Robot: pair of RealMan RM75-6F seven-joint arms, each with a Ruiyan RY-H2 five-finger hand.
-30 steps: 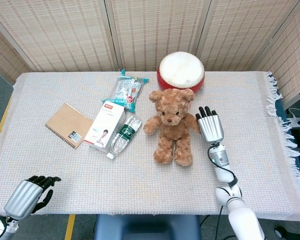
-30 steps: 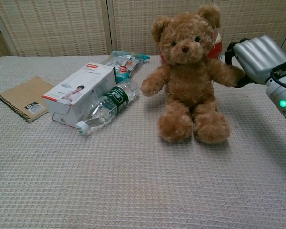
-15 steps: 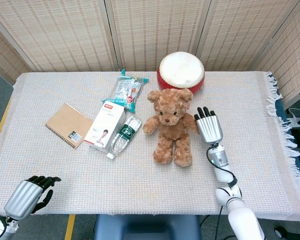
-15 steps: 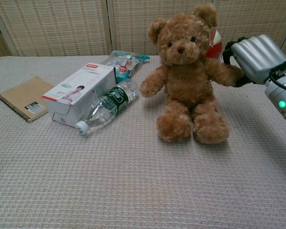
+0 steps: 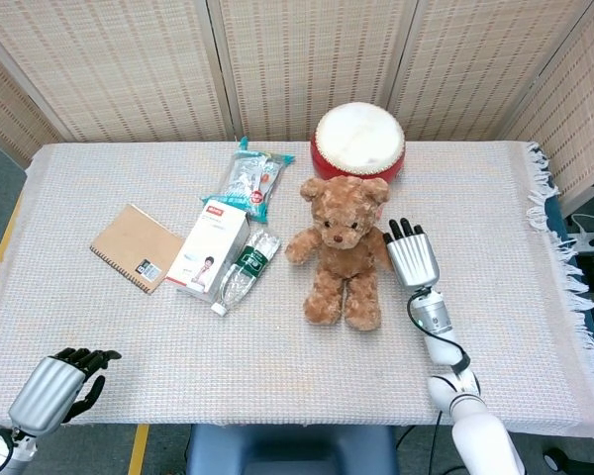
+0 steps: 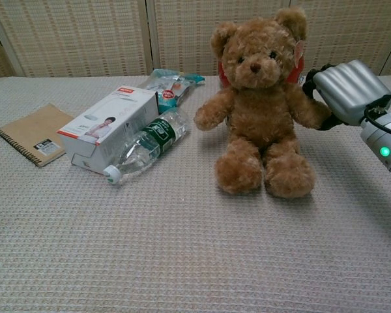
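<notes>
I count one bear [image 5: 339, 249] seated mid-table, my right hand [image 5: 412, 255] clasping its paw at 3 o'clock. One drum [image 5: 358, 141], box [image 5: 210, 246], bottle [image 5: 246, 268], notebook [image 5: 136, 247]. Only the head view shows my left hand [image 5: 57, 386], curled empty.

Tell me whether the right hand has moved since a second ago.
Yes. The right hand has lowered slightly, staying beside the bear's paw.

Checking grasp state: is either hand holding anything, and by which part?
Right hand has its fingers around the bear's arm on that side; whether the grip is closed, I cannot tell. Left hand holds nothing, fingers curled at the table edge.
</notes>
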